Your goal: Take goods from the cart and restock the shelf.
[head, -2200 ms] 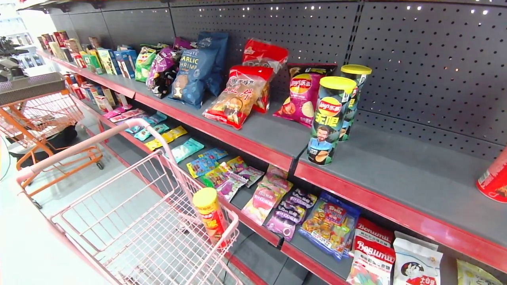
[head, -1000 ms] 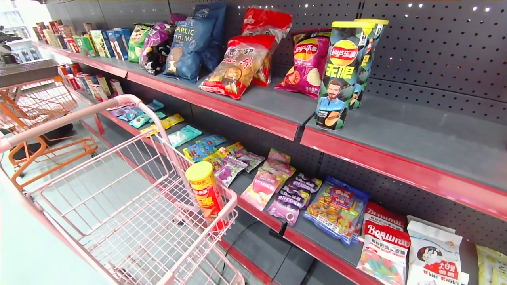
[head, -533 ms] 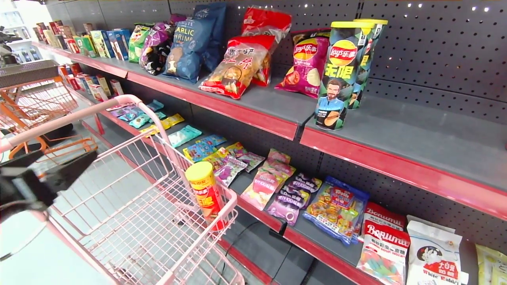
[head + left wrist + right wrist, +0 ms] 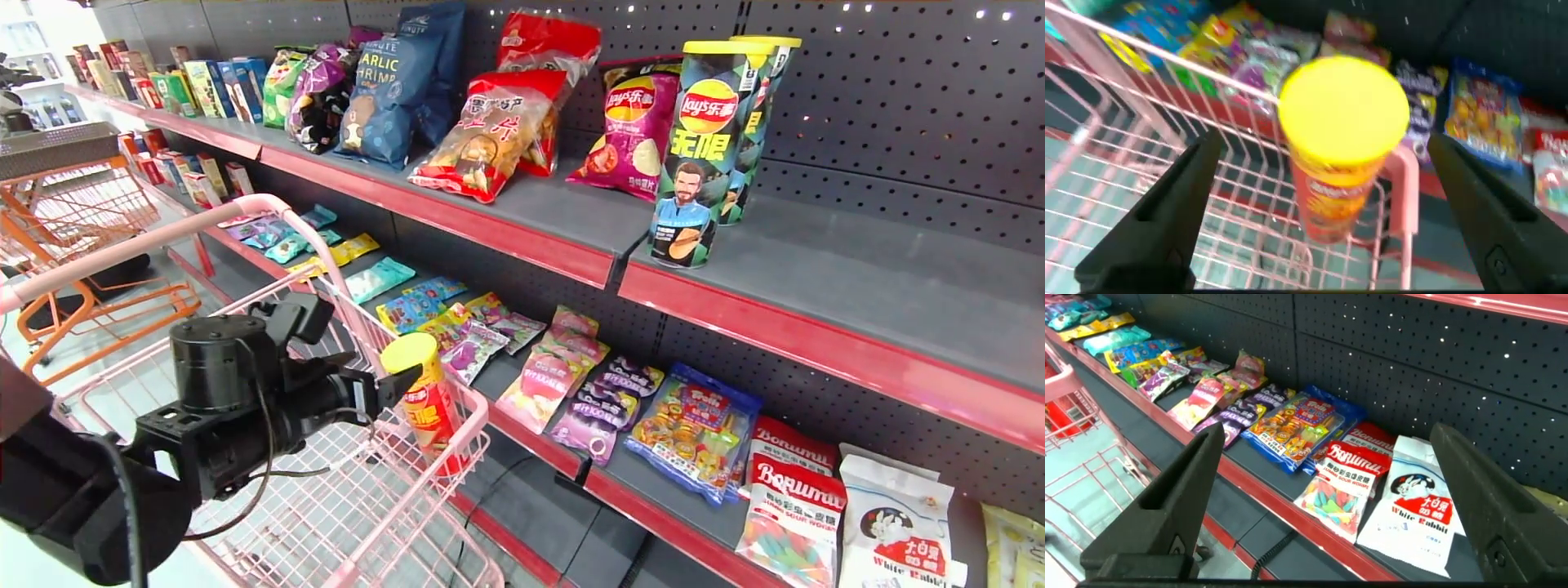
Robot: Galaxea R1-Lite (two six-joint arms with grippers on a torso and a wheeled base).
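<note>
An orange chip can with a yellow lid (image 4: pixel 424 400) stands upright in the near corner of the pink cart (image 4: pixel 326 506). My left gripper (image 4: pixel 390 385) is level with the can's top, coming from the cart side. In the left wrist view the left gripper (image 4: pixel 1324 145) is open, its fingers (image 4: pixel 1167 212) spread wide on either side of the can (image 4: pixel 1343 155), apart from it. My right gripper (image 4: pixel 1327 433) is open with nothing in it, held in front of the lower shelf's candy bags (image 4: pixel 1290 429).
Two dark green cans (image 4: pixel 694 155) stand on the upper shelf (image 4: pixel 816 347), with bare grey shelf to their right. Snack bags (image 4: pixel 482 139) lie to their left. An orange cart (image 4: pixel 73 212) stands at far left. Candy packs (image 4: pixel 686 441) cover the lower shelf.
The left arm has come into view from the lower left, and its open gripper now sits at the can's top. Earlier the camera tilted downward; the goods have not moved.
</note>
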